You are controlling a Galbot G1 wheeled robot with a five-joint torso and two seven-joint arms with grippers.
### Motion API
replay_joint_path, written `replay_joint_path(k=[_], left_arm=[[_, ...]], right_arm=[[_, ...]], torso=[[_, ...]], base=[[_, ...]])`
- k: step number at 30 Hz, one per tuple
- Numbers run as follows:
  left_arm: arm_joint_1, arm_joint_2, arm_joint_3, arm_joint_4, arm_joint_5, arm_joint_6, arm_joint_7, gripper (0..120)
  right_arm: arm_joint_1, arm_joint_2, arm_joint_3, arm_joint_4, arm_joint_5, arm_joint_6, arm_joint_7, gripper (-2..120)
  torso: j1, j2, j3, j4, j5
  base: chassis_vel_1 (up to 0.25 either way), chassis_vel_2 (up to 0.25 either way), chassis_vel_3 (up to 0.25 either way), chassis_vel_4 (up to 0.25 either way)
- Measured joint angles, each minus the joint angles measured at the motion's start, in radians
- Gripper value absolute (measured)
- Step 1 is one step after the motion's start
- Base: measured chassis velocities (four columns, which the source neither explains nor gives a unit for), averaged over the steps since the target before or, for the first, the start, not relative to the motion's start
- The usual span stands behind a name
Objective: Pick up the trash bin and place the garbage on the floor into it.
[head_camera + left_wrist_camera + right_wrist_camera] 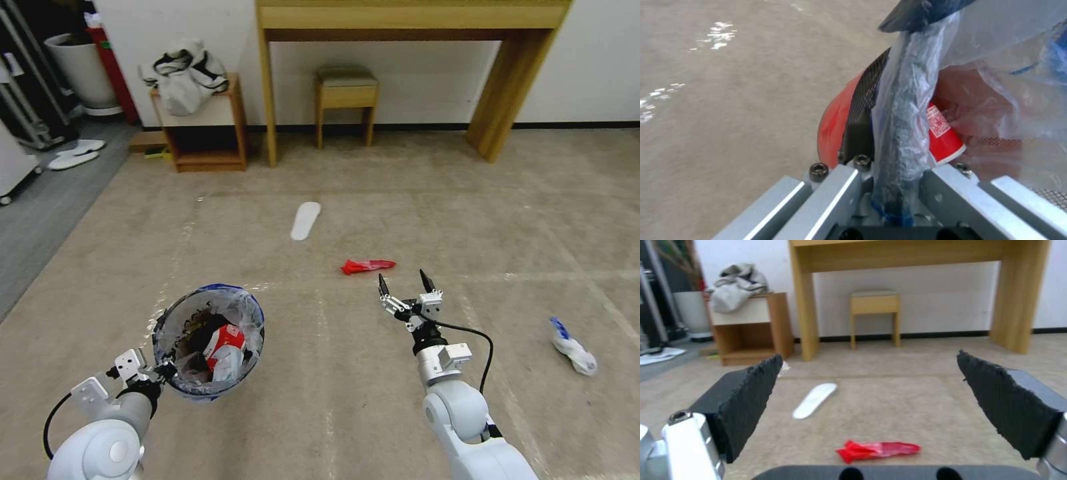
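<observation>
Bin liner (907, 110) hides left gripper (896, 186) fingertips; bin contents indistinct.

Even, bright indoor light leaves only faint shadows. Glare glints on the beige short-pile carpet floor (720, 36) beyond the left hand (898, 186). Wrist views are soft; head view bows at edges.

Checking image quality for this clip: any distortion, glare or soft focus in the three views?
Head view: the wooden desk bows with wide-angle distortion. Left wrist view: white glare patches on the floor, soft focus on the trash bin. Right wrist view: red wrapper slightly soft between the open right pincer pads.
</observation>
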Motion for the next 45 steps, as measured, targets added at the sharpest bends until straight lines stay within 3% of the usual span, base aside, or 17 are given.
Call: replay_joint_path(k=[45], left_arm=[[-0.001, 0.003, -0.005, -0.014, -0.003, 0.0, 0.002, 0]], right_arm=[[-0.02, 0.015, 0.007, 0.005, 0.001, 0.01, 0.001, 100]], torso=[[0.0, 0.0, 0.0, 0.0, 0.0]], base=[[-0.105, -0.112, -0.107, -0.105]])
